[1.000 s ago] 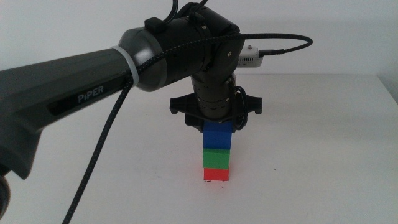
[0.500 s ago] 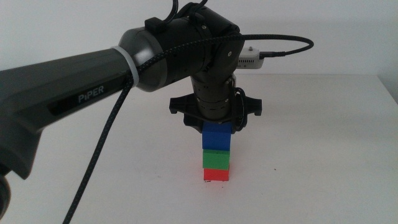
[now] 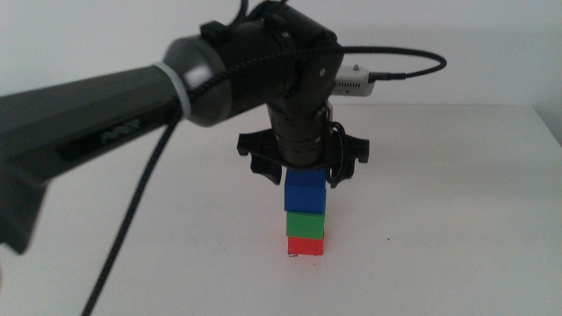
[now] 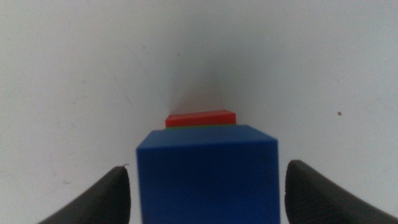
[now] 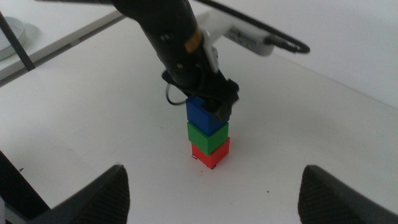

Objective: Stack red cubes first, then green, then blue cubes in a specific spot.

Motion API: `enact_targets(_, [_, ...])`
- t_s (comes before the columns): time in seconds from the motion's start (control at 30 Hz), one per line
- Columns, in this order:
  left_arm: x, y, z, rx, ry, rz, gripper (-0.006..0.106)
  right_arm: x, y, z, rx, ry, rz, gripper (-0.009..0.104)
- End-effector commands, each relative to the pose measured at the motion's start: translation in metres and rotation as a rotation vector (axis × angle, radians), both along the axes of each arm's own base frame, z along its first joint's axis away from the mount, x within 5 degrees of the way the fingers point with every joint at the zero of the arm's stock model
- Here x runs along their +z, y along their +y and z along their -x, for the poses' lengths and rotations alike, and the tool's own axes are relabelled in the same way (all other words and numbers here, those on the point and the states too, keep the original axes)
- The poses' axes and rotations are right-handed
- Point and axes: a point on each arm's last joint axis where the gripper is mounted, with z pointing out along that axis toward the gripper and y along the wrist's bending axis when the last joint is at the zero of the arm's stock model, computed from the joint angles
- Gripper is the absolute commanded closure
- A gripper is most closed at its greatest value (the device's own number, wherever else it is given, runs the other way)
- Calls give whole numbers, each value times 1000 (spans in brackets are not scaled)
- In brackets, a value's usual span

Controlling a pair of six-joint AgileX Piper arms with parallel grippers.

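Now the left claw (image 4: 205,186) stands open, its two dark jaws spread well clear of both sides of the small deep blue matte cube (image 3: 305,191), gripping nothing; in the middle view a second ago its jaws were narrower around that cube, and they have since opened wider, with the arm blurred by motion. That blue cube rests on the small green matte cube (image 3: 306,222), which sits on the small bright red matte cube (image 3: 305,245), a tower just below the centre of the middle view on the white table (image 3: 457,219). The pen marks of the target spot are too small to make out. By my judgement, the stack is finished and released; only a clean withdrawal remains. The right claw (image 5: 211,186) waits apart, wide open and empty, looking at the tower.
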Motion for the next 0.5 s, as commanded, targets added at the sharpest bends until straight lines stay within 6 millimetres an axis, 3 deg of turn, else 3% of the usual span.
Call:
enact_targets(0.0, [26, 7, 8, -17, -33, 32, 20, -4, -3, -3, 2, -9, 3, 4])
enact_targets(0.2, [108, 39, 35, -90, -202, 77, 20, -4, -3, -3, 2, -9, 3, 4])
enact_targets(0.33, [169, 75, 71, -122, -356, 170, 20, -4, -3, -3, 2, -9, 3, 4])
enact_targets(0.47, [214, 118, 110, -212, -545, 158, 20, -4, -3, -3, 2, -9, 3, 4])
